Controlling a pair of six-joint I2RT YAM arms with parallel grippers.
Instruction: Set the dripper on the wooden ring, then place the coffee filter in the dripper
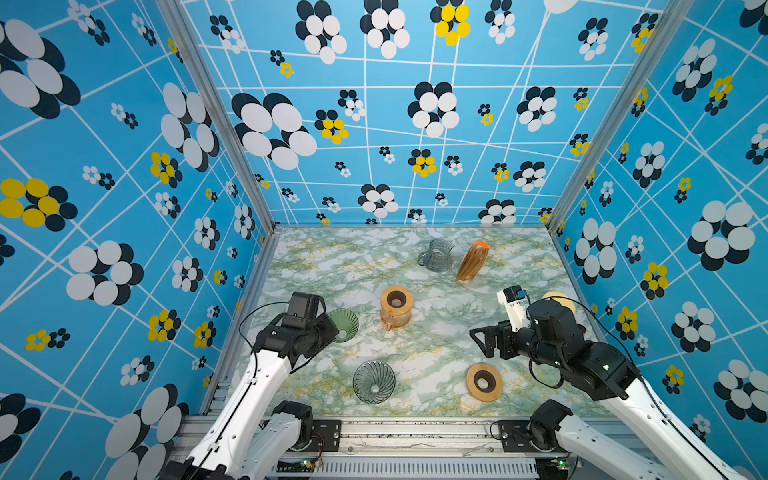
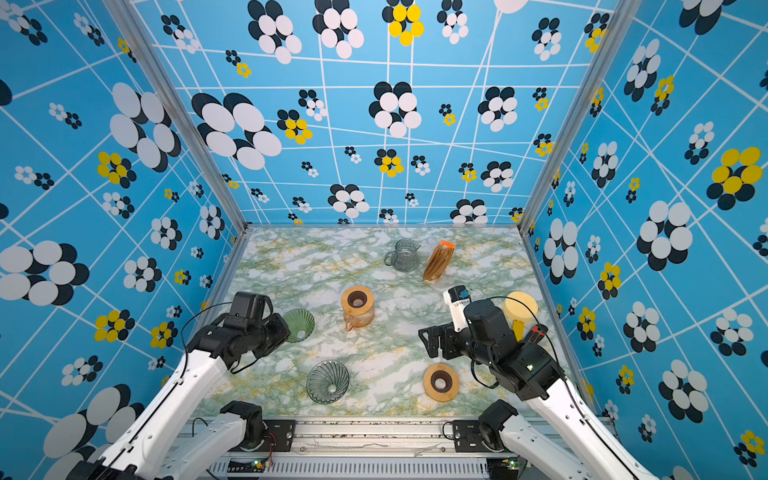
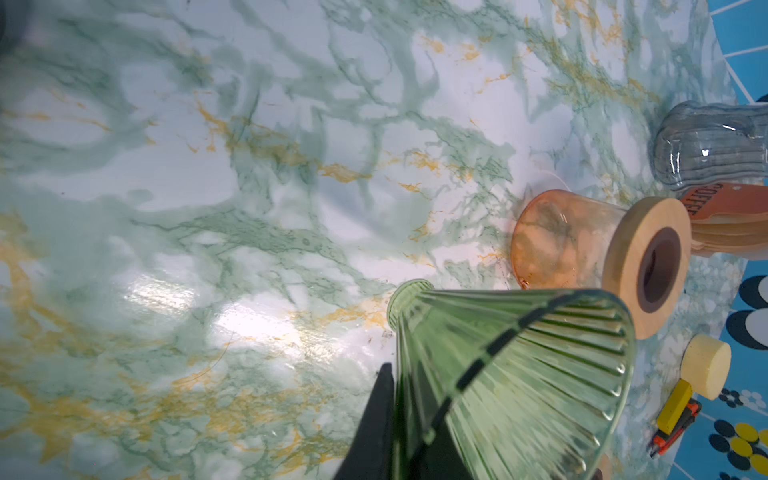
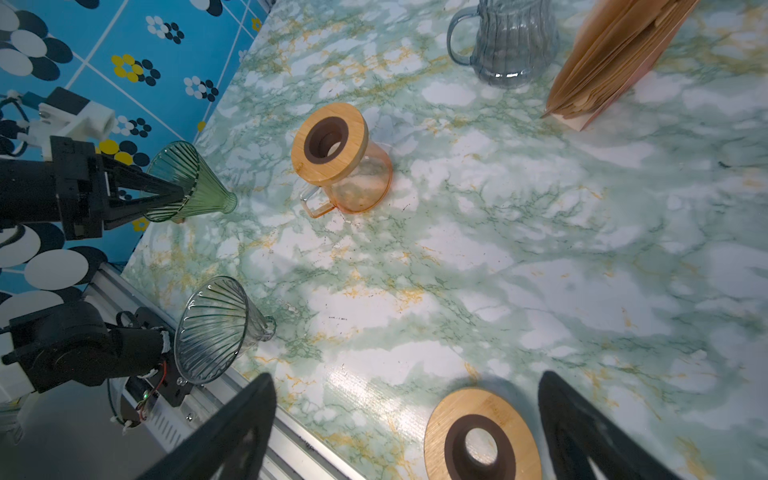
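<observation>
**Coffee filter pack [image 1: 472,261] waits at the back of the table**

It is a sleeve of brown paper cones, fanned open. It leans just beside the grey glass carafe [image 1: 436,255], well apart from both arms. Paper this thin should be light, floppy and easily creased, so pinch one sheet by its free edge rather than the whole stack.

The left gripper [image 4: 176,193] is clamped across the wall of the green glass dripper [image 1: 345,325], which is roughly upright. Whether the dripper clears the table is hard to tell. The right gripper [image 4: 407,378] gapes wide and empty above a loose wooden ring [image 4: 482,436].
</observation>
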